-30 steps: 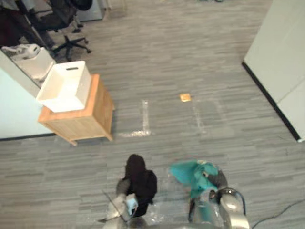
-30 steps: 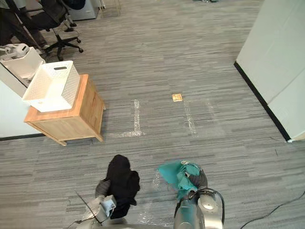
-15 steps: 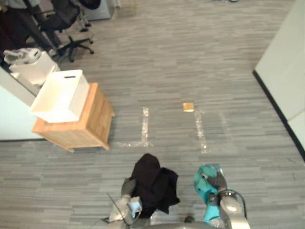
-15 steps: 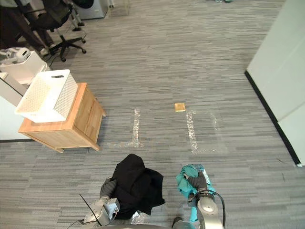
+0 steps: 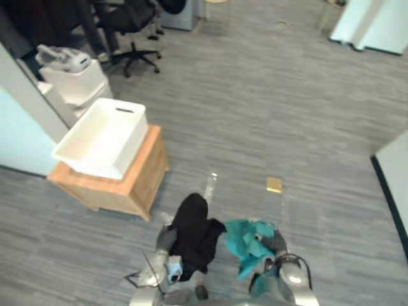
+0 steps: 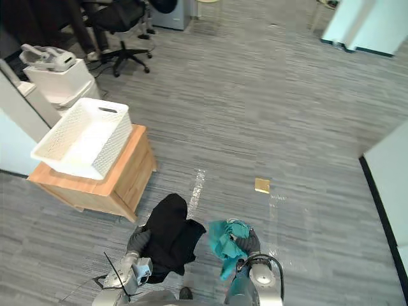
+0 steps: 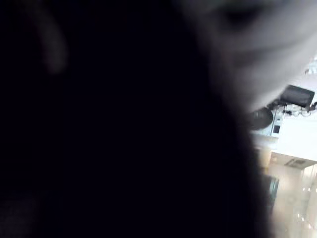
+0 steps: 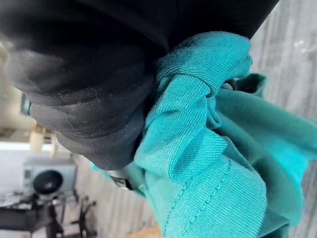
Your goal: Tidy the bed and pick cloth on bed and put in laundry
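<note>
Two cloths hang before us over the grey floor (image 6: 306, 127), just beside each other. The black cloth (image 6: 167, 234) drapes over our left hand (image 6: 137, 240), which grips it, while the teal cloth (image 6: 223, 241) is bunched tight in our right hand (image 6: 250, 241), which is clamped round it. The white laundry basket (image 6: 107, 155) stands on a wooden cabinet (image 6: 131, 185) ahead to our left, well apart from both cloths.
</note>
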